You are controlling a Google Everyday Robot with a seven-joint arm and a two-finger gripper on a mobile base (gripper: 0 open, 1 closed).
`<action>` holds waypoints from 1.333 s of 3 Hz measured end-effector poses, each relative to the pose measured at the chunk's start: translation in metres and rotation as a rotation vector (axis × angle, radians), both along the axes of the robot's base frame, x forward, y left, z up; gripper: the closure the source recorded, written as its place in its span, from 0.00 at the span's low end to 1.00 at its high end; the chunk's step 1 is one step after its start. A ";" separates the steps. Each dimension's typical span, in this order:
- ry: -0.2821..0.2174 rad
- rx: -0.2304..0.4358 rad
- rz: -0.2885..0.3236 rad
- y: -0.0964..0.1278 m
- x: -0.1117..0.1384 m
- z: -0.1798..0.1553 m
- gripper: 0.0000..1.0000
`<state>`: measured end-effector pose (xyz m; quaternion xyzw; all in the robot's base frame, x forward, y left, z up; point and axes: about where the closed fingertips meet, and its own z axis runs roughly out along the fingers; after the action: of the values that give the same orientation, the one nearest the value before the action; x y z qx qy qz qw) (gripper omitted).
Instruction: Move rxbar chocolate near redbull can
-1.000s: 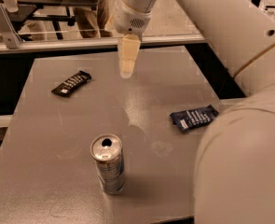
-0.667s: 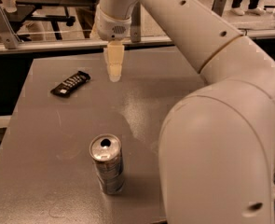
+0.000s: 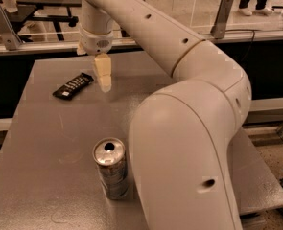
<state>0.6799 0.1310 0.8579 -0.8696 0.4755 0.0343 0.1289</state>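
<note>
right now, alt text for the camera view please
The gripper hangs beside the rxbar at the far side of a grey table, apart from it. The redbull can stands upright near the front edge; the white arm fills the right side.

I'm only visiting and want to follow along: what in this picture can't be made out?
All in the camera view:
- The table: its right half is hidden behind the robot's arm.
- The rxbar chocolate: lettering too small to read.
- The redbull can: label blurred, far side faces away.
- The gripper, hanging just right of the rxbar chocolate: its height above the table cannot be judged.
</note>
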 end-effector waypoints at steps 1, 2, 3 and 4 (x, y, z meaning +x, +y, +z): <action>0.000 -0.038 0.043 0.012 0.000 -0.014 0.00; 0.009 -0.082 0.092 0.024 -0.004 -0.024 0.00; 0.018 -0.125 0.129 0.033 -0.006 -0.031 0.03; 0.034 -0.149 0.147 0.036 -0.008 -0.035 0.25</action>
<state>0.6721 0.1669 0.8227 -0.9085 0.4140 0.0229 0.0532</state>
